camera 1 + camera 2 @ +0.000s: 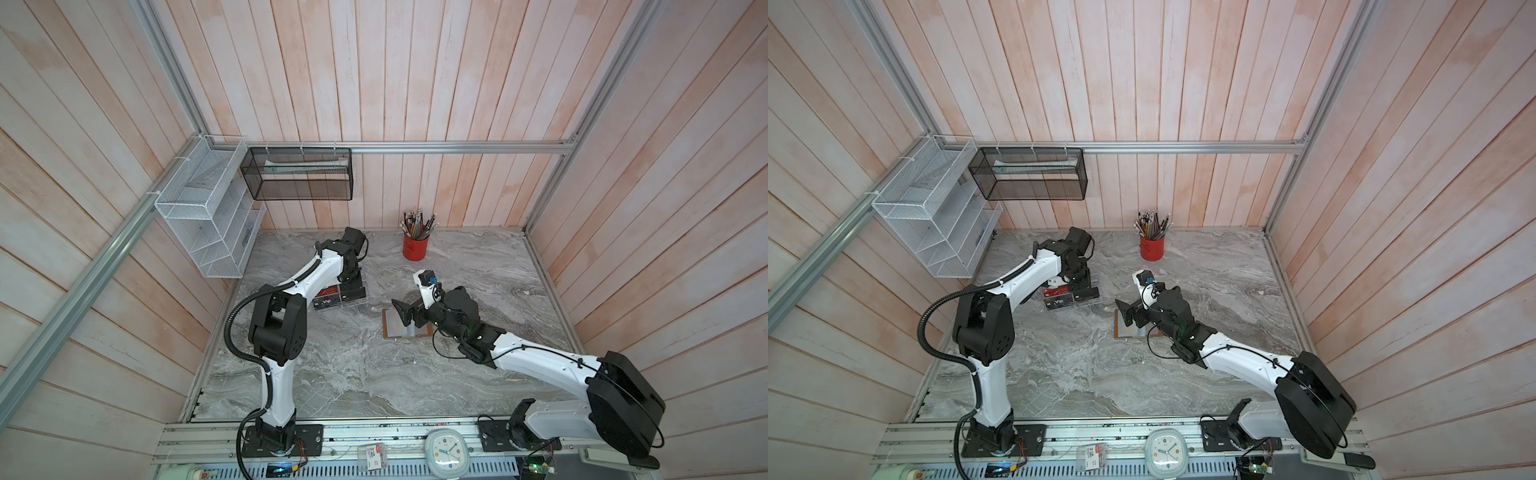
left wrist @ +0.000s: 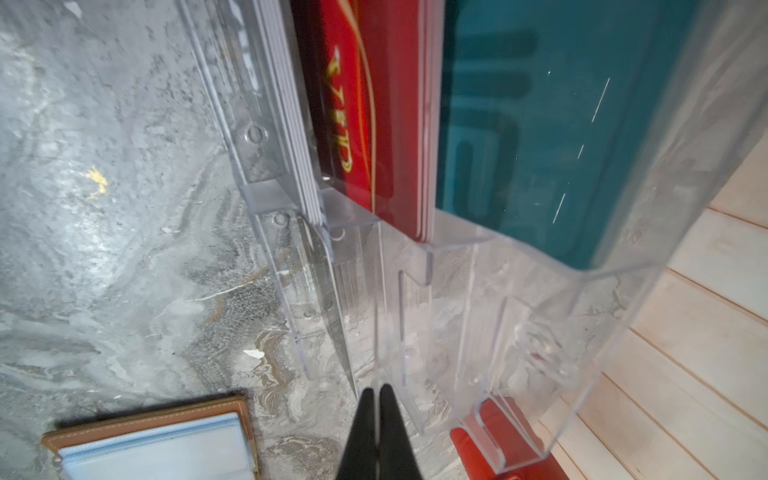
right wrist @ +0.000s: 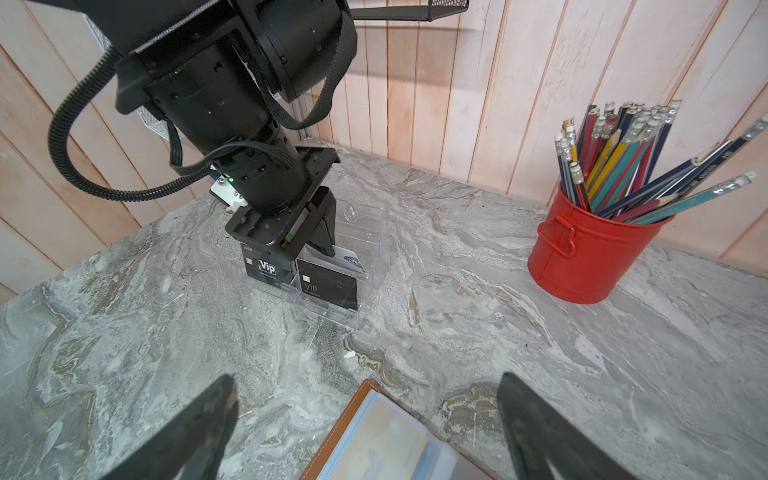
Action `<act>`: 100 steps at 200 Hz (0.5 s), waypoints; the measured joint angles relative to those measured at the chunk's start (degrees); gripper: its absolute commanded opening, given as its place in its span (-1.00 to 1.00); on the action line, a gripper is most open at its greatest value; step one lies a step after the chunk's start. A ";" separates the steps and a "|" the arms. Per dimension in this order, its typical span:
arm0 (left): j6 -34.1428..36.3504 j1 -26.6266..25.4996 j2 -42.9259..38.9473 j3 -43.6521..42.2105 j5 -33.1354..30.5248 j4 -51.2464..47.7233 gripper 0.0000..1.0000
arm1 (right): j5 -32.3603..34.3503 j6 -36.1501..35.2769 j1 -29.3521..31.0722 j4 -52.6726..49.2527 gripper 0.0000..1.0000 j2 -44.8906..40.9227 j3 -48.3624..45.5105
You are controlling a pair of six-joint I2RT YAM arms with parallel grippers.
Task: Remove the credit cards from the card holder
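Mid-table, the holder (image 3: pixel 345 424) lies open and flat, pale sleeves up. My right gripper (image 3: pixel 365 377) hangs well above it, jaws spread wide with nothing between them. Further back on the table (image 1: pixel 332 374), my left gripper (image 2: pixel 376 395) points down into the clear rack (image 3: pixel 370 237) with its fingers pressed together. Whether a thin card is nipped between them I cannot tell. A whitish card (image 3: pixel 347 254) stands in the rack behind a black Vip card (image 3: pixel 328 286), just below those fingers. The top sleeve (image 3: pixel 390 440) looks milky with a faint warm tint, so I cannot say if a card sits inside it.

I judge the step in hand to be the next pull from the holder, and it falls to the right arm. To do it well I would come down at the sleeve's open side and narrow the jaws before contact. They should pinch only the card's exposed edge, not the plastic around it. The pull should run flat along the sleeve and slowly, since the light leather will likely slide or lift with the card. The left arm should first rise straight out of the rack, which looks easy to tip. It can then press the holder's tan border while the right draws.
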 measured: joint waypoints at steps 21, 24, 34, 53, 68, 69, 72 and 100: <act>0.00 0.04 0.00 0.00 -0.20 -0.37 -1.00 | -0.55 0.39 -0.26 0.20 0.96 0.66 0.00; 0.02 0.04 0.00 0.00 -0.26 -0.42 -1.00 | -0.61 0.44 -0.28 0.24 0.96 0.76 0.00; 0.00 0.04 0.00 0.00 -0.33 -0.72 -1.00 | -0.74 0.63 -0.28 0.42 0.96 1.07 0.00; 0.02 0.13 0.00 0.00 -0.33 -1.25 -1.00 | -0.90 0.85 -0.33 0.55 0.96 1.27 -0.04; 0.00 0.28 0.00 0.00 -0.31 -1.29 -1.00 | -1.07 0.96 -0.33 0.92 0.96 1.27 -0.07; 0.02 0.28 0.00 0.00 -0.33 -1.29 -1.00 | -1.09 0.96 -0.33 0.94 0.96 1.27 -0.07; 0.02 0.31 0.00 0.00 -0.33 -1.29 -1.00 | -1.14 0.98 -0.33 0.98 0.96 1.27 -0.07; 0.00 0.63 0.00 0.00 -0.33 -1.27 -1.00 | -1.18 0.98 -0.35 1.22 0.97 1.27 -0.09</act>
